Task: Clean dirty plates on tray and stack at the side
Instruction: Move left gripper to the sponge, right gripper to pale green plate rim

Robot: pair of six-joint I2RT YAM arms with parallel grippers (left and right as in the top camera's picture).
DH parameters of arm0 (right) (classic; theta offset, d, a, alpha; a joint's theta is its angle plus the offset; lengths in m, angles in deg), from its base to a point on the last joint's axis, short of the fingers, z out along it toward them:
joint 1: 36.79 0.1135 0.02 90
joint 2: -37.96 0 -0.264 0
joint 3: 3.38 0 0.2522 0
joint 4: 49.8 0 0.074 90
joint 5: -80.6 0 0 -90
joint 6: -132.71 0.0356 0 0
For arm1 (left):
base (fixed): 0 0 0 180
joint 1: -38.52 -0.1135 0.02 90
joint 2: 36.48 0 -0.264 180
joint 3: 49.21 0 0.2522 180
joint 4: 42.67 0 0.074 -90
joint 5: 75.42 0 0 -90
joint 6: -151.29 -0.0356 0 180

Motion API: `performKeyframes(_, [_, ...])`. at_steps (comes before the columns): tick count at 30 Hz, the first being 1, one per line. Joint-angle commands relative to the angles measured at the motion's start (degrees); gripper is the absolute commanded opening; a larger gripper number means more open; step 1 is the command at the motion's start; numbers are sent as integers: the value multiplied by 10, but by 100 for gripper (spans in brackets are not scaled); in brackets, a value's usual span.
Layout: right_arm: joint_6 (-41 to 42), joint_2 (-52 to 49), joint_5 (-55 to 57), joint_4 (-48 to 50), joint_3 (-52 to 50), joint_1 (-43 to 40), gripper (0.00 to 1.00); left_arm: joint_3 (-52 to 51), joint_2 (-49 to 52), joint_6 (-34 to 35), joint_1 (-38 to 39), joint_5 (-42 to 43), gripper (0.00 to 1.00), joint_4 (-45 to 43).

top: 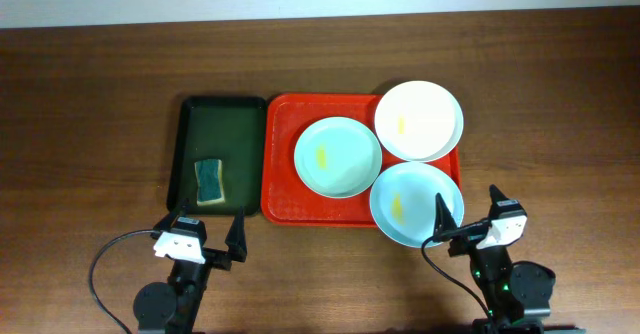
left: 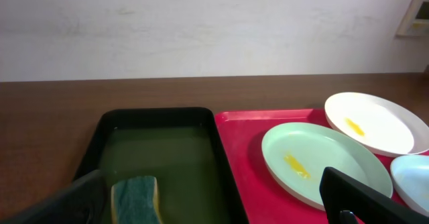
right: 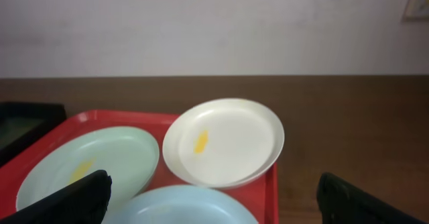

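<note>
My left gripper (top: 208,229) and right gripper (top: 468,212) gape empty near the red tray's (top: 280,199) front edge. On it, all 3 smeared yellow, the mint green plate (top: 338,156) lies central, while the white plate (top: 419,121) and pale blue plate (top: 416,204) overhang its right side. I judge them light, stiff and slick, so I'd pinch an overhanging rim.

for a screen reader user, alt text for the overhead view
A large red rectangular plastic tray holds three round shallow plates, each smeared yellow: a pale mint green plate, a white plate, a pale blue plate. Beside it, a dark green tray holds a green sponge. The left gripper and right gripper rest below, jaws open.
</note>
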Motion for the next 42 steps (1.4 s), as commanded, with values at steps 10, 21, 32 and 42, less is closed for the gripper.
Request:
performKeyframes(10, [61,-51,-79,-102,102,-4,98,43,-2,-2,3,100,99,0])
performKeyframes(21, [54,-315,-79,-508,629,-4,98,450,115,-15,3,64,99,298])
performKeyframes(32, [55,-667,-97,-700,851,-4,98,973,614,-75,3,38,99,717])
performKeyframes(42, [57,-878,-138,-739,848,76,64,976,856,-76,6,81,0,848])
